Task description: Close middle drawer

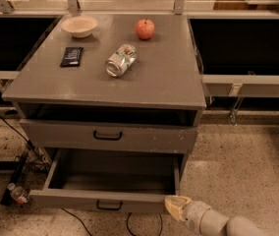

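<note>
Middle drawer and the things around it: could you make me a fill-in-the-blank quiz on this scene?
1. The middle drawer stands ____, not shut.
2. The gripper is at the ____ end of that drawer's front panel, as the picture shows it.
3. On the cabinet top, the can lies on its ____.
4. The apple behind the can is ____ in colour.

Missing words: open; right; side; red.
</note>
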Available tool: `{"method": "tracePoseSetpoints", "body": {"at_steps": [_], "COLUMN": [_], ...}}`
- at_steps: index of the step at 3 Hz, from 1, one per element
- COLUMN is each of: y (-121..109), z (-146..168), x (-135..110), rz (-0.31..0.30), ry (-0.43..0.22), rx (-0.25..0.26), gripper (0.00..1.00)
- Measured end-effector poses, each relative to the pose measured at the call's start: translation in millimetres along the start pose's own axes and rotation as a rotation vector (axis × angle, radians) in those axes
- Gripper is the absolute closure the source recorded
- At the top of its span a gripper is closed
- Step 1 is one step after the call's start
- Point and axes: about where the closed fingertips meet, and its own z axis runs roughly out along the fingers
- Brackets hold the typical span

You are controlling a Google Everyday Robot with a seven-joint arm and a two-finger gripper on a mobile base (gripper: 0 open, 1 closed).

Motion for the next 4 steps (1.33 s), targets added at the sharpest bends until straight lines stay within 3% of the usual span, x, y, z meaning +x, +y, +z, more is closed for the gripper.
{"method": "tracePoseSetpoints", "body": {"at_steps": [1,2,3,4], "y": [0,4,15,15], "z": [0,-15,-50,-50], "x": [-1,1,11,11], "rz": [0.000,-0.014,-0.032,-0.032], "ry": [-0.001,0.010,0.031,0.031], "rx": [0.000,-0.025,-0.075,-0.075], "gripper": [1.00,1.00,1.00,1.00]}}
